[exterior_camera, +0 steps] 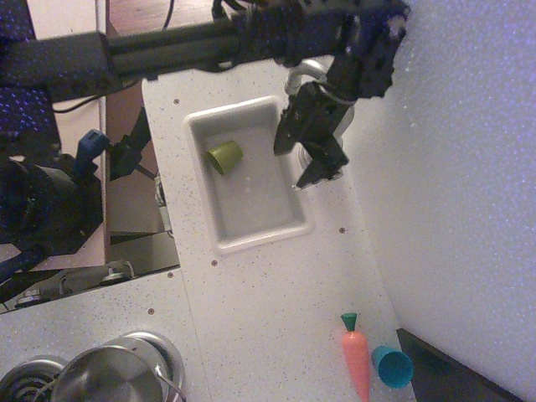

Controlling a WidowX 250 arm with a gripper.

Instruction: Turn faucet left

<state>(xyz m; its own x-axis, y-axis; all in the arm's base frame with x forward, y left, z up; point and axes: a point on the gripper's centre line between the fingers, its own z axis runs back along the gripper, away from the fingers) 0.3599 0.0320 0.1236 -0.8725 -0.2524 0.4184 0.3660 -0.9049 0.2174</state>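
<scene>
The faucet (296, 77) is shiny silver, at the right rim of the white sink (255, 242). Its arched spout shows above my gripper, its round base is mostly hidden under the gripper, and its thin lever (302, 182) pokes out below. My black gripper (300, 161) hangs over the faucet base. Its two fingers stand apart, one over the sink's right edge, the other by the lever. I cannot tell whether they touch the faucet.
A green cup (224, 156) lies in the sink. An orange toy carrot (357, 362) and a blue cup (392, 366) lie at the front right. A steel pot (107, 378) sits on the stove at the front left. A white wall runs along the right.
</scene>
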